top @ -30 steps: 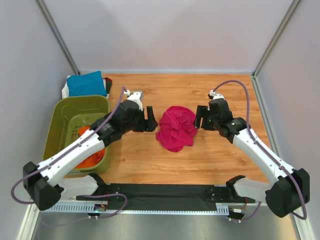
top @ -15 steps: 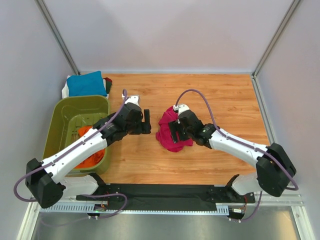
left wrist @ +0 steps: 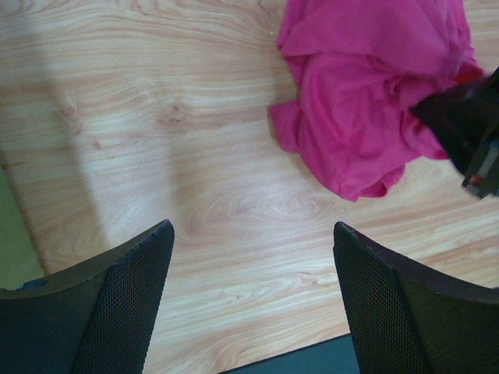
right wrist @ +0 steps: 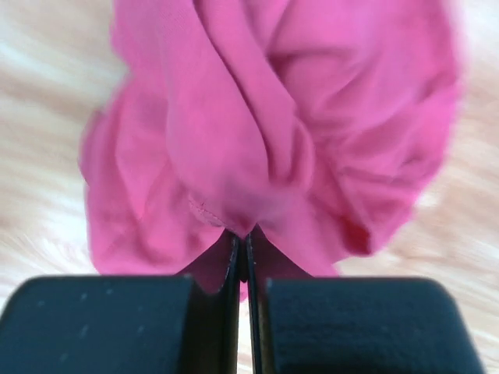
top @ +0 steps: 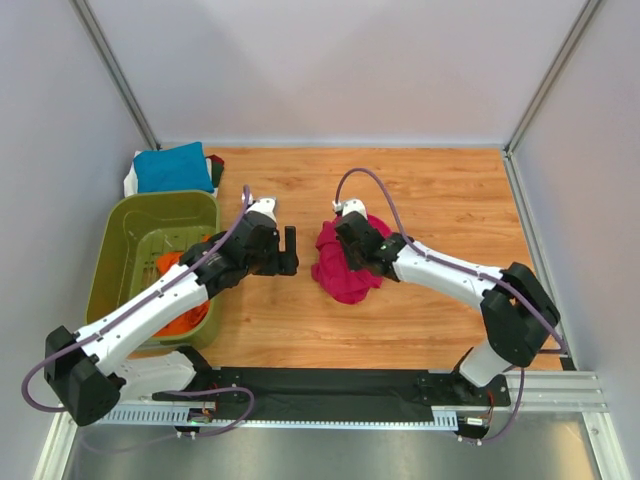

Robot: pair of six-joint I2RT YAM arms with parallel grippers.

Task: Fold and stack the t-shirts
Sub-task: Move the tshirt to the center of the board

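Right wrist: pinching a fold of crumpled pink t-shirt (right wrist: 273, 117) in right end effector (right wrist: 242, 238), likely to spread it; left end effector (left wrist: 253, 230) gaping nearby.

The wooden table (top: 430, 190) is light brown with wavy lines in it; an olive-green plastic basket (top: 130, 215) sits at its left side; plain grey walls (top: 330, 70) stand around the table on three sides; two thin metal poles (top: 115, 75) lean up in the back corners; a long black strip (top: 330, 382) lies along the near edge; a grey metal rail (top: 330, 425) runs just below it.
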